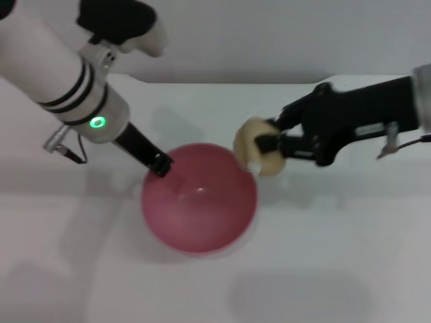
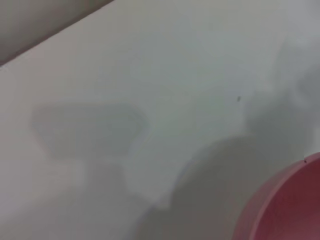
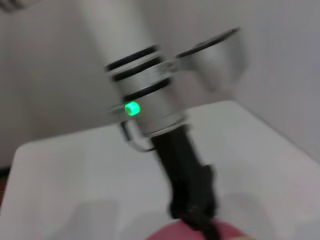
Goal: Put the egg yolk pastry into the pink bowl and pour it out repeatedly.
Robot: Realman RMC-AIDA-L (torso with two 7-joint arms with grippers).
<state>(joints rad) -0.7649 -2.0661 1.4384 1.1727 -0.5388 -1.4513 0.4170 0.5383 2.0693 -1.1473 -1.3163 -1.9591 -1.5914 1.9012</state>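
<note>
The pink bowl (image 1: 199, 202) is held upright in the air over the middle of the white table and looks empty. My left gripper (image 1: 160, 163) is at the bowl's far left rim, shut on it. The right wrist view shows it gripping the rim (image 3: 200, 220) of the bowl (image 3: 170, 234). An edge of the bowl (image 2: 292, 210) also shows in the left wrist view. My right gripper (image 1: 260, 151) is shut on the pale tan egg yolk pastry (image 1: 246, 137). It holds the pastry in the air just over the bowl's far right rim.
The white table (image 1: 323, 269) spreads around the bowl. Its back edge meets a grey wall (image 1: 269, 40) behind both arms. A loose cable (image 1: 64, 149) hangs under my left wrist.
</note>
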